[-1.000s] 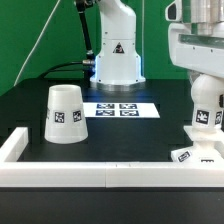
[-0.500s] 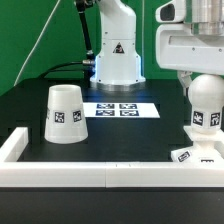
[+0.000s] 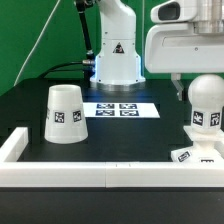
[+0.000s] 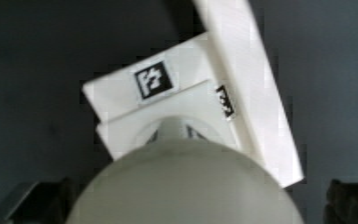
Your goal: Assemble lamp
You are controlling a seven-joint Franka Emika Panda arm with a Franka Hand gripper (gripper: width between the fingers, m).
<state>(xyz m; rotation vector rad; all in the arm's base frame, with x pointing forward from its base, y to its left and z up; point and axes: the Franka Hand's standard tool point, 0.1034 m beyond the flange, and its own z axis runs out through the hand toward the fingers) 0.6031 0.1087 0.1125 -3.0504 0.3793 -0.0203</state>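
The round bulb point(image 3: 205, 105) stands upright on the flat stepped base point(image 3: 196, 152) at the exterior view's right, against the white front wall. My gripper point(image 3: 203, 88) is open around the bulb's upper part, its jaws wide apart and clear of the bulb; one finger point(image 3: 179, 88) shows beside it. In the wrist view the bulb point(image 4: 176, 185) fills the foreground over the tagged base point(image 4: 167, 85), with a dark finger point(image 4: 44, 200) far out on each side. The tapered shade point(image 3: 65, 112) stands mouth down at the left.
A white wall point(image 3: 100, 175) runs along the front and up the left side. The marker board point(image 3: 120, 109) lies in the middle at the back, in front of the white robot pedestal point(image 3: 118, 60).
My gripper has turned and opened a little wider. The bulb has shifted slightly to the exterior view's left; the base and shade have not moved.
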